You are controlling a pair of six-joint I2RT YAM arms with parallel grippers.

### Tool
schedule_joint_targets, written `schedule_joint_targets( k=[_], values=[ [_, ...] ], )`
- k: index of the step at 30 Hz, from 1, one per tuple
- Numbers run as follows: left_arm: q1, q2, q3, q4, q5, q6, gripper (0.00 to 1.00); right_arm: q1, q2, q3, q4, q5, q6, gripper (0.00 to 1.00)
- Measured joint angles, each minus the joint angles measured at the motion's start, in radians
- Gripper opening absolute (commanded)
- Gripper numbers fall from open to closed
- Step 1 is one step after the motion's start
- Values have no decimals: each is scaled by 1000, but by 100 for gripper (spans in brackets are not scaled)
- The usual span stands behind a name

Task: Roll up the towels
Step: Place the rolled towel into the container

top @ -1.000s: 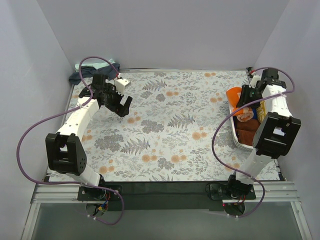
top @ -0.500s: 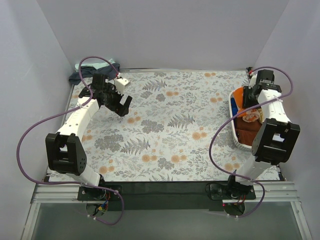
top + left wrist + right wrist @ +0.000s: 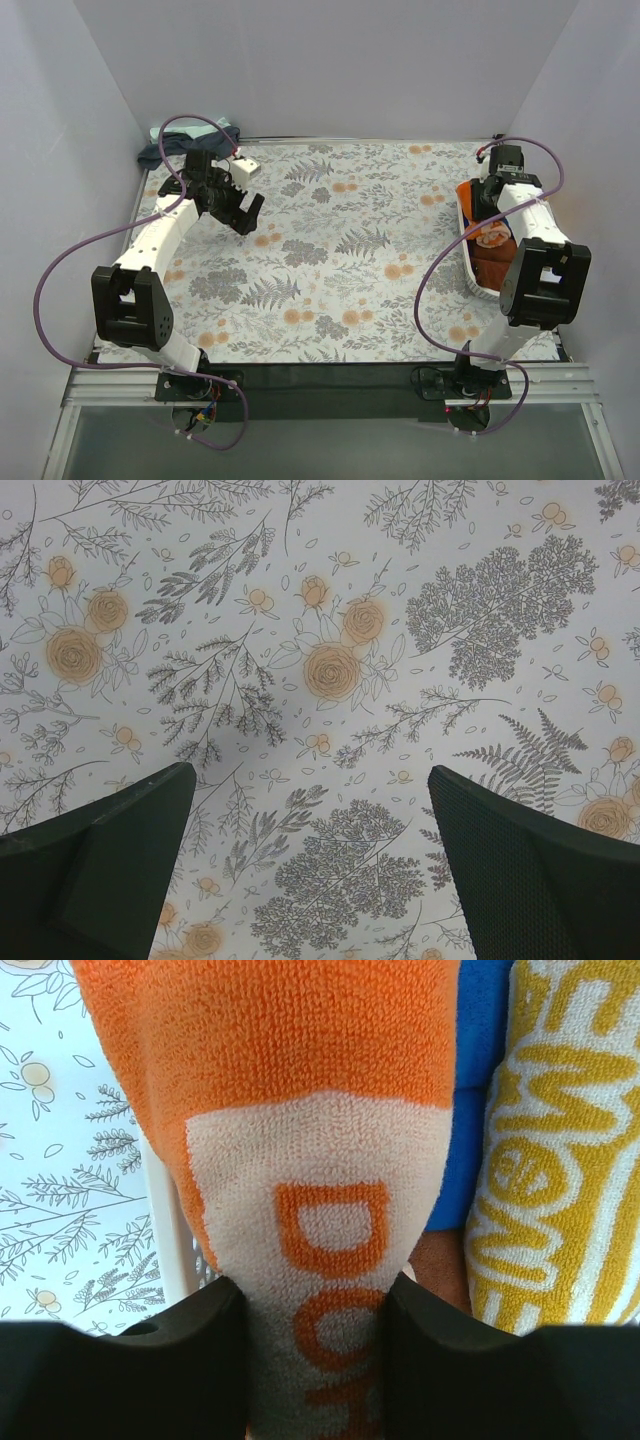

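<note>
Floral desk (image 3: 350,260): our right tool (image 3: 310,1300) clamps the rolled orange towel (image 3: 300,1110) inside the white basket (image 3: 170,1230), seemingly stowing it; next we must let go, then send the wide-open left tool (image 3: 310,773) to the corner pile (image 3: 175,150).

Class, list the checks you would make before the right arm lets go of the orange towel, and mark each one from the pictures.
1. Grip: right gripper shut on the end of the orange towel: ok.
2. Roll keeps its shape, no loose flap showing: ok.
3. Towel inside the wall of the white basket, beside the blue towel and the yellow-lettered towel: ok.
4. Towel resting on something below: cannot tell.
5. Left gripper open, empty, above the floral covering, far from the basket: ok.
6. All towels rolled: not ok, a crumpled pile lies at the far left corner.
</note>
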Motion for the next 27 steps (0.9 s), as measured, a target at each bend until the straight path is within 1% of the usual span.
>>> schedule_joint_targets(
  k=[1,2,5,6,8,9,16,23,27],
  values=[
    [0,0,0,0,-1,0,98,0,0,-5,3,3,0,29],
    [0,0,0,0,-1,0,98,0,0,-7,5,4,0,29],
    [0,1,0,0,-2,0,98,1,-1,-7,6,7,-1,17],
    [0,1,0,0,-2,0,98,1,-2,-7,6,8,-2,8],
    [0,2,0,0,-2,0,98,0,-3,-7,6,13,-6,2],
    [0,2,0,0,-2,0,98,-2,-5,-7,6,16,-10,1],
    [0,2,0,1,-2,2,98,-29,-5,7,6,69,-27,3],
    [0,2,-3,8,-2,3,98,-3,-5,-10,10,97,-33,9],
    [0,2,-8,8,-3,3,98,17,-5,-16,10,93,-25,15]
  ],
)
